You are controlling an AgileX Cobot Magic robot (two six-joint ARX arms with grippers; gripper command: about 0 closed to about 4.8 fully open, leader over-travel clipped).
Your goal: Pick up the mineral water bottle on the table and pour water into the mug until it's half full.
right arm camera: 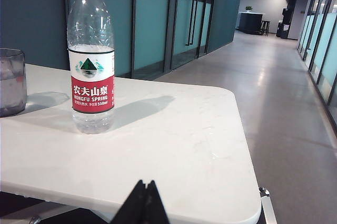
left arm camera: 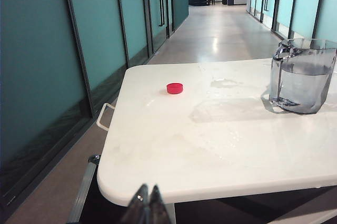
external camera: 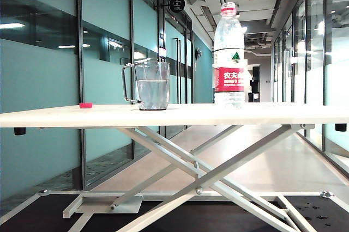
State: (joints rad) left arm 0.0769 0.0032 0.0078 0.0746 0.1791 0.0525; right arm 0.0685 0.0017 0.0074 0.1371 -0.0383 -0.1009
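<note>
A: Bottle [right arm camera: 91,56]: upright on tabletop [right arm camera: 174,145], uncapped, beside mug [external camera: 151,85].
B: Nearest? Right gripper [right arm camera: 141,203] (fingers pinched together, empty), bottle ahead; left gripper [left arm camera: 146,205] likewise, facing red cap.

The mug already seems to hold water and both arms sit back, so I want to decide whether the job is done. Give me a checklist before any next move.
1. Mug about half full: ok.
2. Mineral water bottle upright on the table: ok.
3. Bottle capped: not ok; red cap lies apart.
4. Left gripper shut, holding nothing: ok.
5. Right gripper shut, holding nothing: ok.
6. Tabletop dry: not ok, wet patches near the mug.
</note>
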